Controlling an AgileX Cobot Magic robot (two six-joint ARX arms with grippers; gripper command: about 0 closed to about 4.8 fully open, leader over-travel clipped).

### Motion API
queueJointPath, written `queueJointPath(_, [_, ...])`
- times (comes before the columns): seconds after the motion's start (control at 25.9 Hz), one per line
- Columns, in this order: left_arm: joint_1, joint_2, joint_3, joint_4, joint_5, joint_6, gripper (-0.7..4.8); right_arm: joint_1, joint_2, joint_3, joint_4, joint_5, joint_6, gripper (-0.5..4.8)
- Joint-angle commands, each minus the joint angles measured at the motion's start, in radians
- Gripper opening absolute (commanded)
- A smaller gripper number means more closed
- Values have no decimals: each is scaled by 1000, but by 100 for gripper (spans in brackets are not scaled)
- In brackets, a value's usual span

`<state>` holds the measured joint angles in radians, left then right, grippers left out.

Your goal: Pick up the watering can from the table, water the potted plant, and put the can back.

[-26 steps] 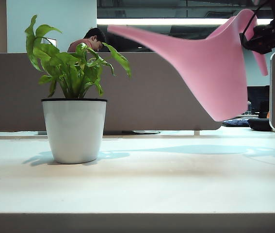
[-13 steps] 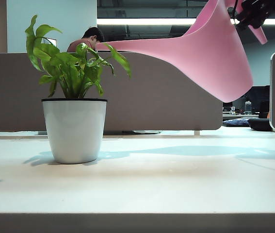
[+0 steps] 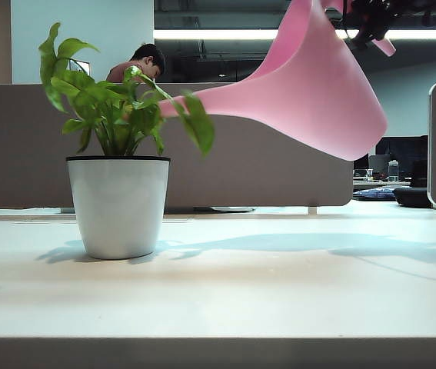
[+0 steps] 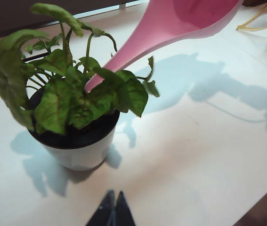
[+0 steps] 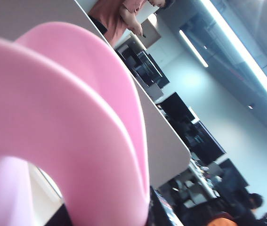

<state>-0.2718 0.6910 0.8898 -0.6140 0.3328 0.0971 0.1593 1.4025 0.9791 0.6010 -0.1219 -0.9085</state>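
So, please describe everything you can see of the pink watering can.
The watering can is smooth pink plastic with a cone-shaped body and a long tapering spout. It hangs in the air, tipped, its spout reaching down among the plant's leaves. The right gripper holds it at the top by its thin handle. It is clear of the table.

The watering can (image 3: 321, 96) looks like smooth pink plastic with a soft satin sheen; the potted plant (image 3: 118, 146) has waxy green leaves, dark crumbly soil and a glossy white pot (image 4: 79, 155), thin black rim; the table (image 3: 279, 292) is matt, pale cream, faintly mottled.
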Motion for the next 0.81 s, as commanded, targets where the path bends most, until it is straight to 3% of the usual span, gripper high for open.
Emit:
queueJointPath(0.04, [0, -10, 5, 2, 3, 0, -5, 20, -13, 11, 63, 51, -77, 20])
queueJointPath(0.23, [0, -11, 5, -1, 3, 0, -5, 21, -13, 20, 107, 97, -80, 20])
queueJointPath(0.81, [-4, -11, 5, 1, 4, 0, -5, 21, -42, 55, 106, 97, -136, 21])
